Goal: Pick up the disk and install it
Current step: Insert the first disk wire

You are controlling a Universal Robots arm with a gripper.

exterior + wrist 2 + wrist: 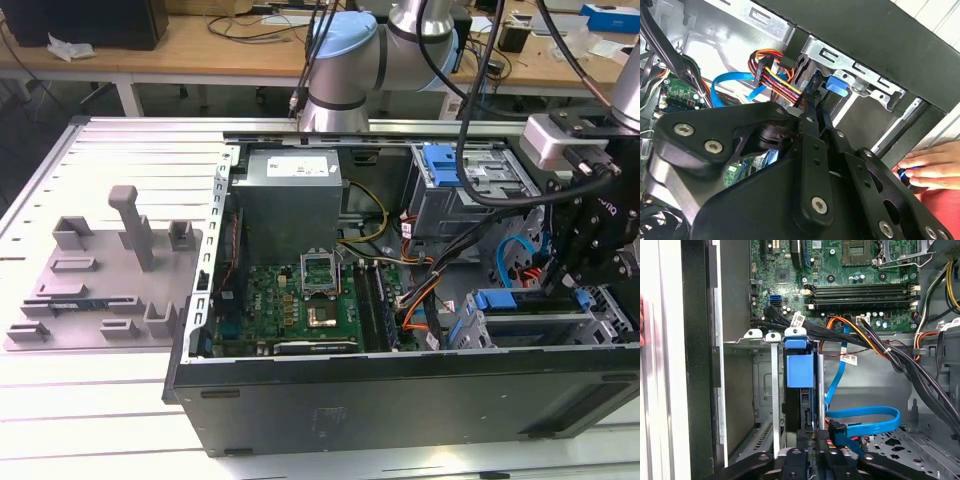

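Note:
The disk point(520, 300) lies in the drive cage at the case's near corner on the exterior view's right, with its blue carrier bracket showing. In the first wrist view the bracket's blue end point(800, 370) sits between the cage's metal rails. My gripper point(565, 288) hangs over that cage on the exterior view's right. Its black fingers stand nearly shut, with the tips point(807, 407) right at the bracket's end. In the second wrist view the gripper point(814, 102) has its narrow tips beside the disk's blue tab point(836, 85). The bracket is held between the fingers.
A blue data cable point(865, 417) and an orange-yellow power bundle point(775, 75) run close beside the cage. The motherboard point(300, 300) and power supply point(290, 195) fill the case. A grey fixture tray point(100, 270) lies on the exterior view's left. A person's hand point(935, 165) rests outside the case wall.

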